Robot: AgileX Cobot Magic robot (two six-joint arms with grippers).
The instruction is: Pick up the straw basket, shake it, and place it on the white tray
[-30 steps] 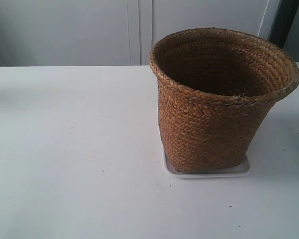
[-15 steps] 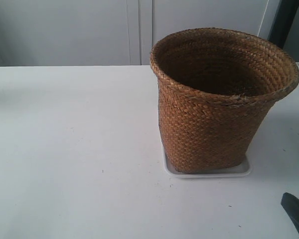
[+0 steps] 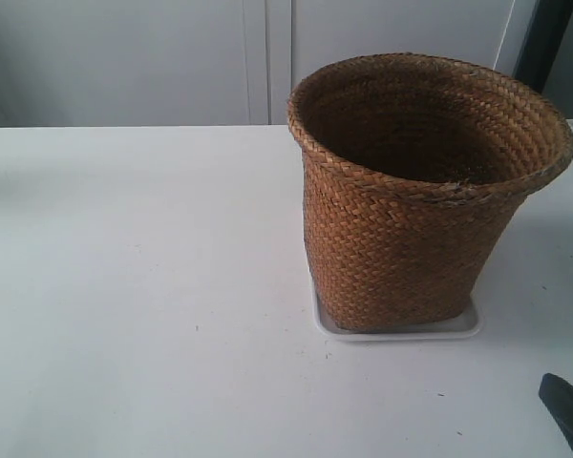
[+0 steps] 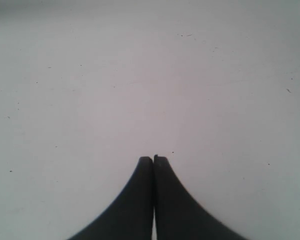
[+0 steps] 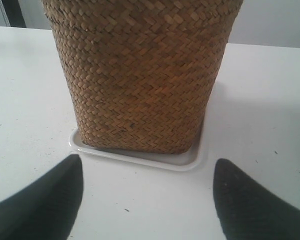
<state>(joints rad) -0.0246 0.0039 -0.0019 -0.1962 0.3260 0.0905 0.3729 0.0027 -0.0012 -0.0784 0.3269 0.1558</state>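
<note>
The brown woven straw basket stands upright on the white tray, right of the table's middle. The right wrist view looks at the same straw basket from close by, with the white tray under its base. My right gripper is open, its two black fingertips spread wide over bare table just short of the tray, touching neither. One black fingertip shows at the exterior view's lower right corner. My left gripper is shut on nothing above bare table; basket and tray lie outside its view.
The white table stretches wide to the left of the basket. Pale cabinet doors rise behind the table's far edge, with a dark upright strip at the back right.
A black fingertip came into the exterior view's lower right corner between one second and half a second ago and has stayed there. Basket and tray have not moved.
</note>
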